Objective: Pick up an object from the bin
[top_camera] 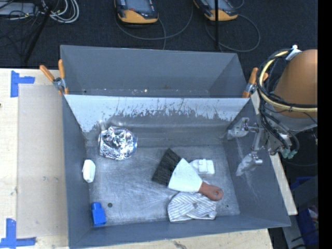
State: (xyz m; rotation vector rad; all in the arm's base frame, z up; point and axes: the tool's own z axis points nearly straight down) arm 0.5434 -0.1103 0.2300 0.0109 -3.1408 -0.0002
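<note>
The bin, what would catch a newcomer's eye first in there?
The crumpled foil ball shines at the back left of the bin. Mid-floor lies a small heap: a black brush and a striped cloth. The gripper hangs by the right wall, holding nothing.

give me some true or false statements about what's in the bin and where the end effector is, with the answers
1. The crumpled foil ball lies in the far left part of the bin. True.
2. The end effector holds the blue block. False: nothing is between its fingers. It hangs by the bin's right wall, and the block lies in the near left corner.
3. The striped cloth lies close to the bin's front wall. True.
4. The black brush touches the foil ball. False: bare floor lies between them.
5. The end effector's fingers stand apart. True.
</note>
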